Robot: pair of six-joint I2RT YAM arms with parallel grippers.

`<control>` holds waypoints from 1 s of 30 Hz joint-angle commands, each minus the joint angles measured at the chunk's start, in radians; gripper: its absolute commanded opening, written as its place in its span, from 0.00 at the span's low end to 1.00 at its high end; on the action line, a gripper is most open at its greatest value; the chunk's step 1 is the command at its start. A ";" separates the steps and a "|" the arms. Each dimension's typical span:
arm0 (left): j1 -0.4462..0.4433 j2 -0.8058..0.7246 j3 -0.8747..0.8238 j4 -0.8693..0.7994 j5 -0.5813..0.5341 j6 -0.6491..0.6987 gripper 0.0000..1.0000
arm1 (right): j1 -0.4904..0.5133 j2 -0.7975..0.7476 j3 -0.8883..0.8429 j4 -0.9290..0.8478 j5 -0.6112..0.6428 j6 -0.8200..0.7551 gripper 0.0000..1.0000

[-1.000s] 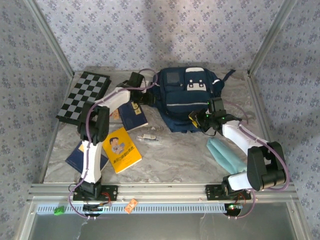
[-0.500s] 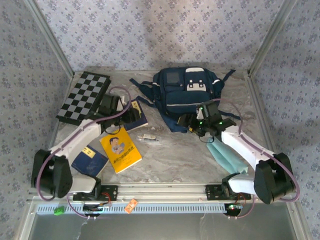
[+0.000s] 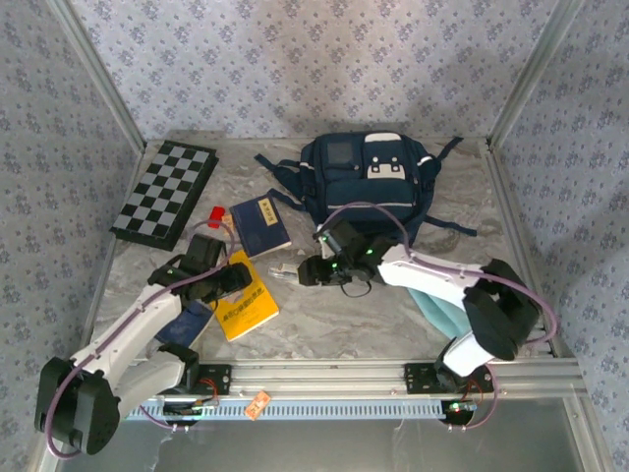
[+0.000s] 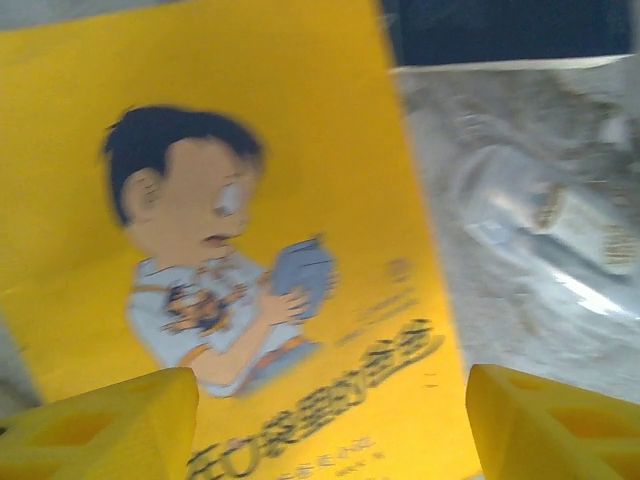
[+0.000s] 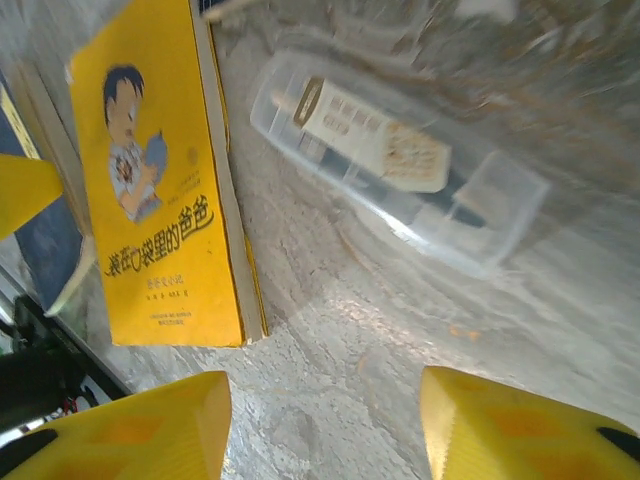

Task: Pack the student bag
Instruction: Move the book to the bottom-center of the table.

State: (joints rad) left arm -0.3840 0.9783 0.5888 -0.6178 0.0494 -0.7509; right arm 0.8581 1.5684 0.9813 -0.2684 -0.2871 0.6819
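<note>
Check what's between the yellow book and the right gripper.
A small clear plastic case lies on the marble there, beside the yellow book and just ahead of the right gripper; top external view shows it.

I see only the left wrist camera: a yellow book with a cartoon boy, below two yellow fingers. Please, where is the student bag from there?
Observer: The student bag lies at the far middle of the table, beyond the yellow book that the open left claw hovers over.
Operator: Is the right claw near?
Observer: Yes. The right claw is just right of the book, open, facing a clear plastic case.
Operator: What else lies on the table?
Observer: A chessboard lies at the far left.
</note>
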 commanded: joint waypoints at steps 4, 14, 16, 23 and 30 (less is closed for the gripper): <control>0.103 0.062 -0.015 0.021 -0.089 -0.030 0.78 | 0.061 0.110 0.079 0.043 0.018 0.006 0.50; 0.274 0.265 0.016 0.179 0.005 0.070 0.83 | 0.110 0.228 0.143 0.084 0.005 0.033 0.45; 0.282 0.300 0.019 0.202 0.018 0.073 0.83 | 0.114 0.239 0.146 0.085 0.015 0.037 0.46; 0.260 0.344 -0.016 0.364 0.210 0.052 0.79 | 0.114 0.260 0.153 0.075 0.026 0.054 0.47; 0.227 0.276 -0.031 0.347 0.229 0.068 0.80 | 0.116 0.322 0.201 0.091 0.004 0.086 0.42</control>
State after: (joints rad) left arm -0.1276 1.2709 0.5789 -0.4133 0.0895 -0.6983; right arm 0.9676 1.8565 1.1431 -0.1802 -0.2764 0.7433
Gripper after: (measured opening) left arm 0.798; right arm 0.424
